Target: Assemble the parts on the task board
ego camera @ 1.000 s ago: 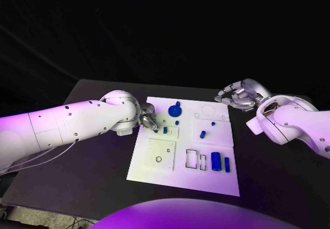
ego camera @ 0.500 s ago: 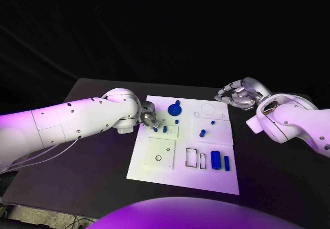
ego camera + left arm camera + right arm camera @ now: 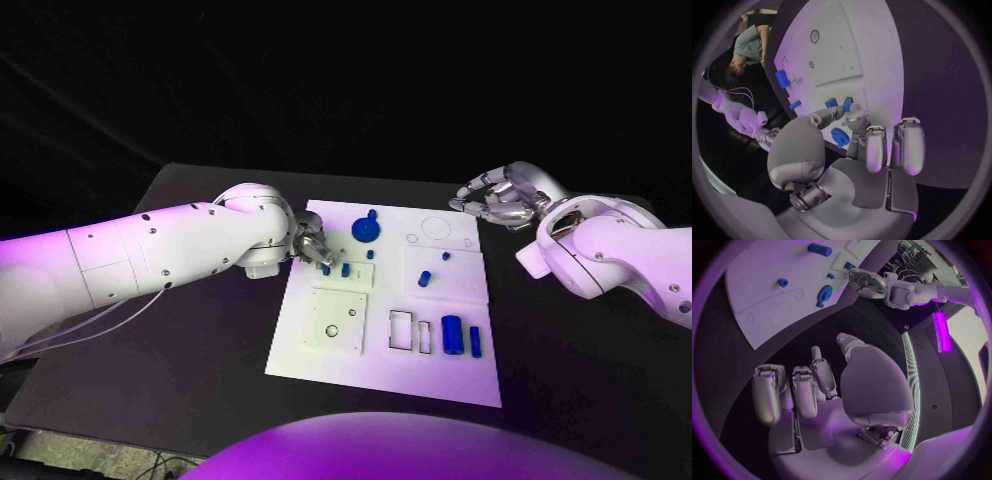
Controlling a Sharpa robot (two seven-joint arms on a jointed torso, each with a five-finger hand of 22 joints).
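The robot's left hand point(image 3: 312, 250) holds its fingertips point(image 3: 856, 119) above the white board point(image 3: 378, 345) beside two small blue pegs point(image 3: 346, 270); whether it pinches one cannot be told. A round blue knob point(image 3: 368, 232) sits just beyond that hand. The right hand point(image 3: 498, 200) hovers off the board's far corner, fingers curled inward, holding nothing.

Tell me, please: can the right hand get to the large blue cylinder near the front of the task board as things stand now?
Probably yes. The right hand hangs off the far right corner of the task board, holding nothing. The large blue cylinder lies uncovered on the board's right side, and the left hand works far from it.
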